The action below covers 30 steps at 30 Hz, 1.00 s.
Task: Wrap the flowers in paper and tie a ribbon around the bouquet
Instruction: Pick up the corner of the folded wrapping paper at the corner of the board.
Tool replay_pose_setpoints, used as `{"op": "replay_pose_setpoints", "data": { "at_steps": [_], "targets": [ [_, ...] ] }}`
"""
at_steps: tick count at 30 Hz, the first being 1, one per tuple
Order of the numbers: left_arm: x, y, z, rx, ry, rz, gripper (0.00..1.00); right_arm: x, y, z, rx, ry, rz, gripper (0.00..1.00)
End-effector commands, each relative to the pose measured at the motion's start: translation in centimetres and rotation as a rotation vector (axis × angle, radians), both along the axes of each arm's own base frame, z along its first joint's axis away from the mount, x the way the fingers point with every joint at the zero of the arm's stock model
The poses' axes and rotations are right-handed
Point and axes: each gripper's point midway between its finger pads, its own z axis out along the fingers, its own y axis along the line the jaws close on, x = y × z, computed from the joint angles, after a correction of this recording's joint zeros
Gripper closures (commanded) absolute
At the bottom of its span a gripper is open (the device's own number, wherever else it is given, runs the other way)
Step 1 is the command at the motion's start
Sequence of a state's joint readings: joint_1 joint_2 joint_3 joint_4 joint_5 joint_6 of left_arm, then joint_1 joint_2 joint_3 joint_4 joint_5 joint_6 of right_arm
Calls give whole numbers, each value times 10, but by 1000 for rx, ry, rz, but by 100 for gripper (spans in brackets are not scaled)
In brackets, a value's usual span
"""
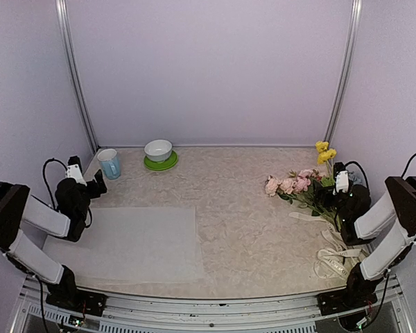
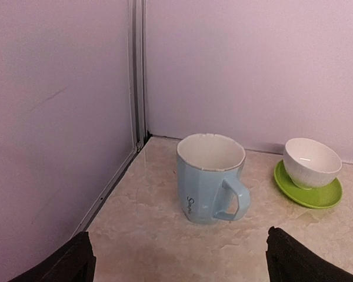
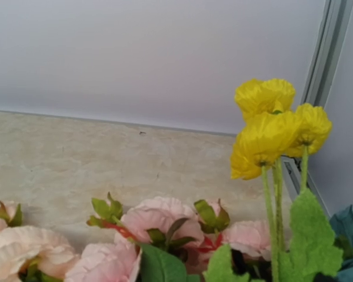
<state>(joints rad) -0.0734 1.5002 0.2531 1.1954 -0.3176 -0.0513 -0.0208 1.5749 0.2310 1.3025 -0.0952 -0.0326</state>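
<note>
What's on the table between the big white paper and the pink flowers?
Nothing. In the top view, only bare table lies between the paper and the flowers.

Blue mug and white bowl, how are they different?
The pale blue ceramic mug is tall with a handle; the small white round bowl is low with none. The mug stands on the marbled table; the bowl sits on a green saucer. Both stand upright.

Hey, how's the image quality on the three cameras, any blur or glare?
Top view: soft even light, no glare, paper faint against the table. Left wrist: mug sharp, weak shadow. Right wrist: nearest flowers slightly soft.
</note>
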Motion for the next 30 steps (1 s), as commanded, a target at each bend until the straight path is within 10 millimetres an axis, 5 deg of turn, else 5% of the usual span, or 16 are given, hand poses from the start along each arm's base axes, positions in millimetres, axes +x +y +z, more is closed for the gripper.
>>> {"op": "replay_pose_setpoints", "data": {
  "at_steps": [1, 5, 9, 12, 16, 22, 27, 30],
  "targets": [
    [18, -16, 46, 53, -9, -19, 1, 5, -10, 15, 18, 3, -52, 0],
    [8, -48, 79, 55, -44, 4, 2, 12, -21, 65, 111, -1, -111, 0],
    [-6, -118, 106, 132, -24, -136, 4, 8, 15, 133, 224, -27, 105, 13],
    [-18, -173, 105, 160, 51, -280, 4, 13, 62, 147, 323, 90, 320, 28],
    [-33, -211, 87, 78, 160, -414, 5, 19, 161, 134, 297, 305, 507, 36],
    [-47, -222, 51, -57, 253, -468, 7, -11, 323, 62, 337, 702, 852, 37],
    [-49, -216, 33, -80, 288, -422, 7, -42, 419, -1, 328, 944, 1032, 23],
    [-48, -212, 30, -72, 299, -392, 6, -51, 443, -27, 345, 1073, 1092, 20]
  ]
}}
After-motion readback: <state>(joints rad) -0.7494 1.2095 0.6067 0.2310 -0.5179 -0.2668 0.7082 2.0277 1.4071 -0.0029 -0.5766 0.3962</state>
